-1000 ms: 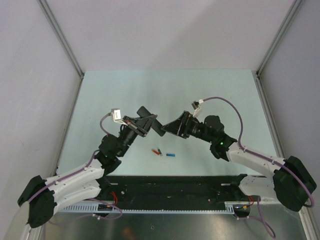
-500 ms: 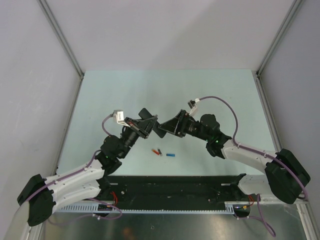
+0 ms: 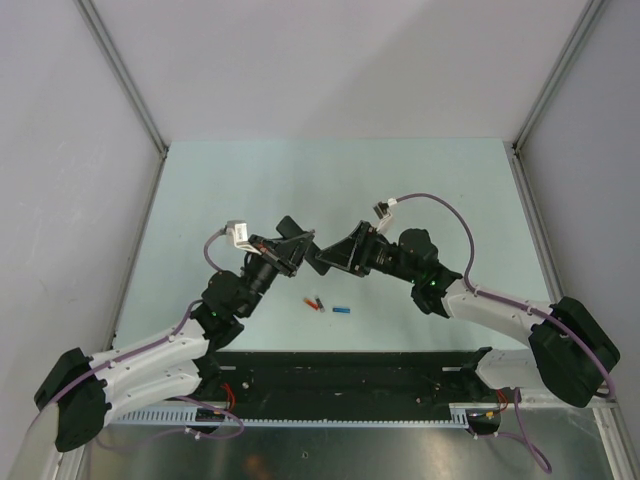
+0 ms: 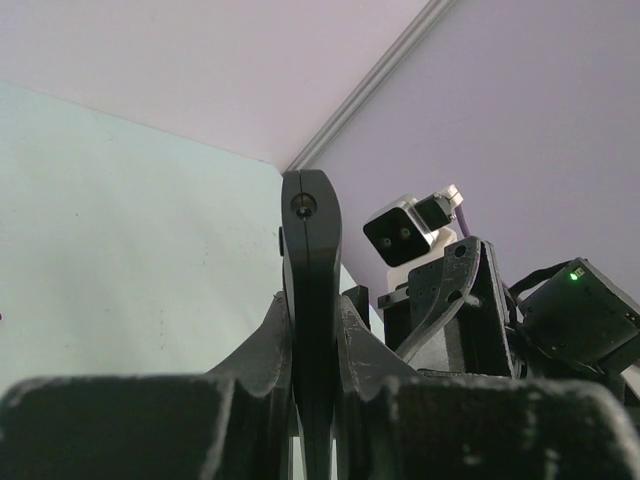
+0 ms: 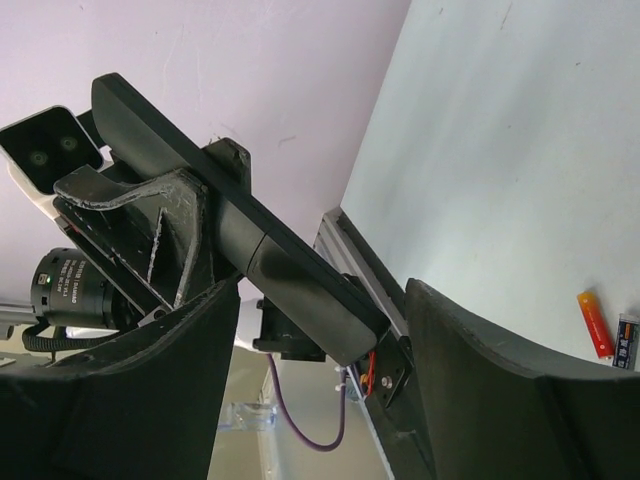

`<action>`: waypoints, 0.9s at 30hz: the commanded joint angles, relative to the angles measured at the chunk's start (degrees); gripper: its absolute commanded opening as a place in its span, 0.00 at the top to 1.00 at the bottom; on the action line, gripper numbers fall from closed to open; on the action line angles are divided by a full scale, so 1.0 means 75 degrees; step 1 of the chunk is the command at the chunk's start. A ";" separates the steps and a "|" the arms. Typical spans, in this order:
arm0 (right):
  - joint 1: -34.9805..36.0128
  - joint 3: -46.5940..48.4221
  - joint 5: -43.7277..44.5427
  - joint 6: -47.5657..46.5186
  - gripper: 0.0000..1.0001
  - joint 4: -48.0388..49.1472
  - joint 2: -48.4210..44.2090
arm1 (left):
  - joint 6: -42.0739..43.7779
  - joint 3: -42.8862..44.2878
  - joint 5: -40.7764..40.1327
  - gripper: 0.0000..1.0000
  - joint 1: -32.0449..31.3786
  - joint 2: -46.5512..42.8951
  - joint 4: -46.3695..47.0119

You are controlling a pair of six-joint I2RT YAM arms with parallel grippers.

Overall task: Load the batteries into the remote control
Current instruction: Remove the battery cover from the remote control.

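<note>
The remote control (image 5: 250, 235) is a slim black bar held up in the air, above the table. My left gripper (image 4: 312, 330) is shut on it, and the bar stands edge-on between the fingers (image 4: 262, 340). My right gripper (image 5: 322, 295) is open, with its jaws on either side of the remote's lower end and not touching it. In the top view the two grippers meet over the table's middle, left (image 3: 285, 250) and right (image 3: 335, 258). Three batteries lie on the table below: a red-orange one (image 3: 316, 302), a dark grey one and a blue one (image 3: 341, 310). Two also show in the right wrist view, red-orange (image 5: 594, 322) and dark grey.
The pale green table (image 3: 250, 190) has white walls on three sides and metal corner posts (image 3: 125, 75). A black rail (image 3: 350, 365) runs along the near edge between the arm bases. The right arm's purple cable (image 3: 440, 205) loops above its wrist.
My right gripper has moved left toward the left gripper, and its open jaws are now closing around the remote's end. The left gripper with the remote shifted slightly. The batteries have not moved.
</note>
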 commanded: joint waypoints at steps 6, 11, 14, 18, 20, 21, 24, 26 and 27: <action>0.0041 0.0311 -0.0066 0.0157 0.40 0.0362 0.0193 | 0.0141 0.0338 -0.0068 1.00 -0.0167 -0.0086 0.0211; 0.0052 0.0322 -0.0090 0.0157 0.45 0.0327 0.0287 | 0.0164 0.0303 -0.0091 1.00 -0.0226 -0.0110 0.0211; 0.0088 0.0311 -0.0078 0.0040 0.47 0.0117 0.0217 | 0.0188 0.0314 -0.0114 1.00 -0.0226 -0.0145 0.0211; 0.0088 0.0311 -0.0043 -0.0194 0.48 -0.0258 0.0053 | 0.0246 0.0349 -0.0185 1.00 -0.0226 -0.0262 0.0188; 0.0088 0.0311 -0.0043 -0.0300 0.48 -0.0399 -0.0017 | 0.0281 0.0373 -0.0196 1.00 -0.0226 -0.0309 0.0199; 0.0088 0.0311 -0.0055 -0.0323 0.50 -0.0434 -0.0029 | 0.0282 0.0385 -0.0185 1.00 -0.0226 -0.0320 0.0199; 0.0099 0.0311 -0.0078 -0.0382 0.53 -0.0516 -0.0053 | 0.0270 0.0420 -0.0173 1.00 -0.0226 -0.0332 0.0199; 0.0099 0.0311 -0.0078 -0.0394 0.53 -0.0563 -0.0041 | 0.0258 0.0455 -0.0161 1.00 -0.0226 -0.0332 0.0199; 0.0111 0.0311 -0.0090 -0.0394 0.53 -0.0587 -0.0064 | 0.0258 0.0455 -0.0173 1.00 -0.0214 -0.0332 0.0199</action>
